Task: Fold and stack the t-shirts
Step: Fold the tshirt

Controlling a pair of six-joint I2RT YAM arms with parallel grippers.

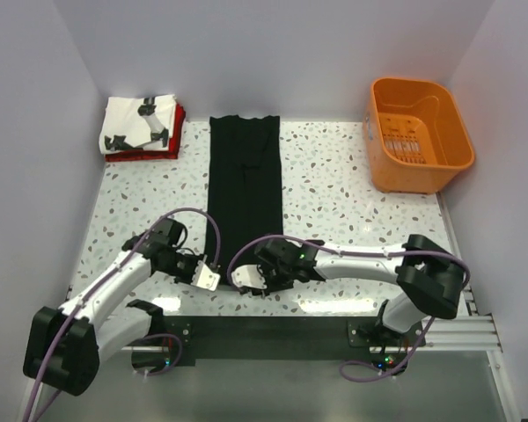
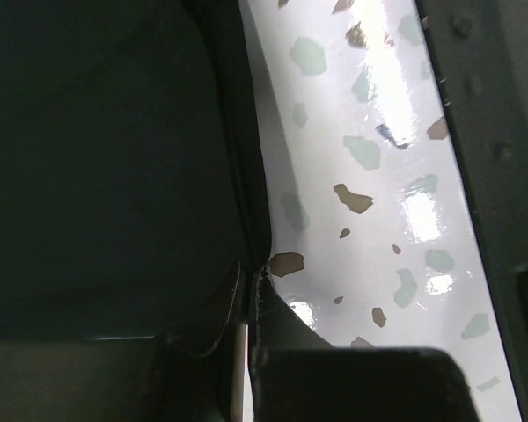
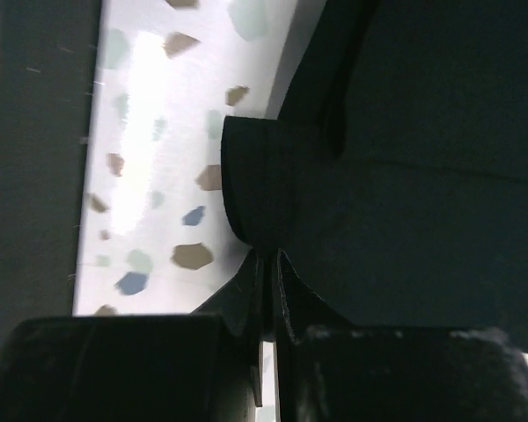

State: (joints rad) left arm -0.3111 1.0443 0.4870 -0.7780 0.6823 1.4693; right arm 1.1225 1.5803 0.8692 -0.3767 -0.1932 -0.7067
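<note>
Down the table's (image 1: 334,202) middle lies the black shirt (image 1: 245,176), a long strip. The left gripper (image 1: 209,280) and right gripper (image 1: 246,280) are clamped on its near corners. Best lift both evenly and carry the hem straight to the collar. The white shirt (image 1: 141,123) and basket (image 1: 420,132) stand well apart.
</note>
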